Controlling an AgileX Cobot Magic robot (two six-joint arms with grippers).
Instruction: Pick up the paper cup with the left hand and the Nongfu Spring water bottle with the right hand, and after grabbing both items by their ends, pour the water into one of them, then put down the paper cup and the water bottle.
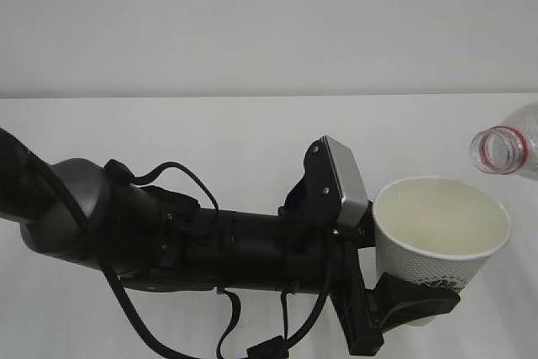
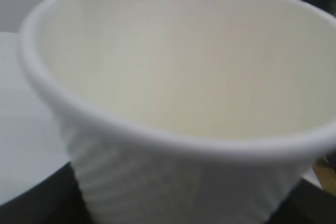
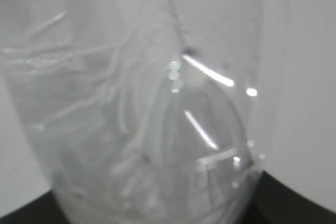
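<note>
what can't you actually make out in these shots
- Water bottle: exterior view shows only its open mouth and red neck ring; the right edge cuts off the rest.
- Right gripper: outside the exterior view; in the right wrist view the blurred clear bottle fills the frame.
- Left gripper: its grip under the paper cup is partly cut by the bottom edge.
- Cup logo: cut off, unreadable.
- Water level in cup: blurred, cannot tell.

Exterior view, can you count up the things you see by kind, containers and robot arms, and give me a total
Paper cups: 1, the paper cup
Plastic bottles: 1, the water bottle, uncapped, mostly out of frame
Robot arms: 1, the left arm, its claw around the cup
Total: 3
</note>
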